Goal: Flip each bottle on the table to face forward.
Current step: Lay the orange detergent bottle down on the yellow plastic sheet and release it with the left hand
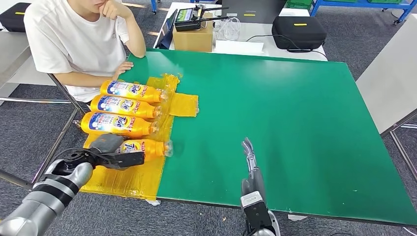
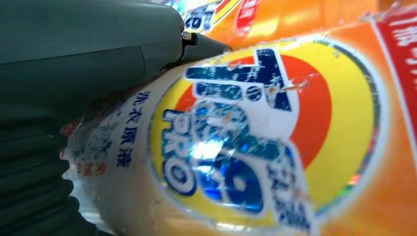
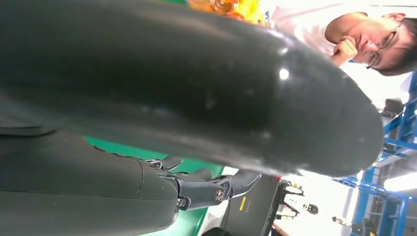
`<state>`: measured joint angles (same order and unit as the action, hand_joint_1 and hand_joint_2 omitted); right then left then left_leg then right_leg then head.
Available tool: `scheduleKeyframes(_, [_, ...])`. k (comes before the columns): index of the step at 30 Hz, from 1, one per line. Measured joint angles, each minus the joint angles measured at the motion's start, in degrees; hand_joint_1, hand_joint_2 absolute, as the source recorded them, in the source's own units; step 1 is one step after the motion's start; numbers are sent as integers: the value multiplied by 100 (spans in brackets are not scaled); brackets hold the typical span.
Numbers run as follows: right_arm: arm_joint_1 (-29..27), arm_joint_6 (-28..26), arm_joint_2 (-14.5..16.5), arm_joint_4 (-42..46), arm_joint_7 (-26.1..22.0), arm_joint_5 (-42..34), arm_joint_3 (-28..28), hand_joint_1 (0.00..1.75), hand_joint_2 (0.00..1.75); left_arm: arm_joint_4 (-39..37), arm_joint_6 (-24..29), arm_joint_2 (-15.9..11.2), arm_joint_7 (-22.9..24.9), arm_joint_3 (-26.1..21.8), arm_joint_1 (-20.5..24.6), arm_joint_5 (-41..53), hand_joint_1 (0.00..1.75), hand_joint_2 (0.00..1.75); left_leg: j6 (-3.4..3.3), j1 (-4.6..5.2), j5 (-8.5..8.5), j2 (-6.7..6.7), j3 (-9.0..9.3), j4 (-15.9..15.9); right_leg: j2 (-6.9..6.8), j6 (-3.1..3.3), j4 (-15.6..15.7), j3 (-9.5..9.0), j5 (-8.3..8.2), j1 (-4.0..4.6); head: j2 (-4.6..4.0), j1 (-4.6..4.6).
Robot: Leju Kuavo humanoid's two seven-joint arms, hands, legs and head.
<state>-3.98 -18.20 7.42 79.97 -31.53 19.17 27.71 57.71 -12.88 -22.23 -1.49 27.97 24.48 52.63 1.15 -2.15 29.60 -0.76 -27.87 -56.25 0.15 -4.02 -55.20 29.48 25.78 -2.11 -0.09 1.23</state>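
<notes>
Several orange Tide bottles lie on their sides in a row on a yellow plastic sheet (image 1: 128,182) at the left of the green table (image 1: 275,123), caps pointing right. The farther ones (image 1: 132,90), (image 1: 125,105), (image 1: 118,123) show their blue and yellow labels. My left hand (image 1: 105,152) is open against the nearest bottle (image 1: 150,147) at its base, not yet closed around it. In the left wrist view that bottle's label (image 2: 255,147) lies right against my left hand (image 2: 88,59). My right hand (image 1: 250,160) hovers over the table's front edge, fingers (image 3: 211,189) straight and empty.
A person in a white shirt (image 1: 74,39) sits at the table's far left corner, one hand resting by the farthest bottle. A cardboard box (image 1: 193,37) and a black case (image 1: 298,32) stand on the white table behind. The green top stretches bare to the right.
</notes>
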Motion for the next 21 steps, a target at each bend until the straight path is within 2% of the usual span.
scheduleKeyframes(3, [11, 10, 30, -41, -29, -20, -11, 0, 0, 45, -117, -111, -76, 51, -9, -357, 0, 175, 2, 0, -1, 1, -1, 0, 0, 0, -1, -1, 0, 0, 0, -1])
scheduleKeyframes(7, [64, 80, 64, -111, -70, -78, -16, 0, 0, 181, -427, -290, -406, 120, -40, -1142, 0, 175, 2, 1, -2, 2, -4, 0, -1, 0, -1, 0, 0, -1, 0, -1])
scheduleKeyframes(11, [122, 138, 67, -180, -142, -102, -21, 0, 0, 623, -333, -303, -850, 29, -362, -2391, 0, 175, 2, 2, -1, 1, -8, 0, 0, 0, 1, 5, 0, -3, 0, -1])
scheduleKeyframes(16, [139, 195, 67, -231, -154, -110, -29, 0, 0, 1462, 271, 128, -1232, -327, -1062, -3230, 0, 175, 1, 6, 1, 1, -16, -1, 0, -1, 7, 14, 1, -6, 0, -1])
scheduleKeyframes(21, [109, 158, 47, -231, -144, -103, -34, 0, 0, 2309, 1189, 740, -1532, -708, -1634, -3140, 0, 175, 0, 7, 2, 1, -21, -1, -1, -1, 9, 20, 0, -6, 0, -1])
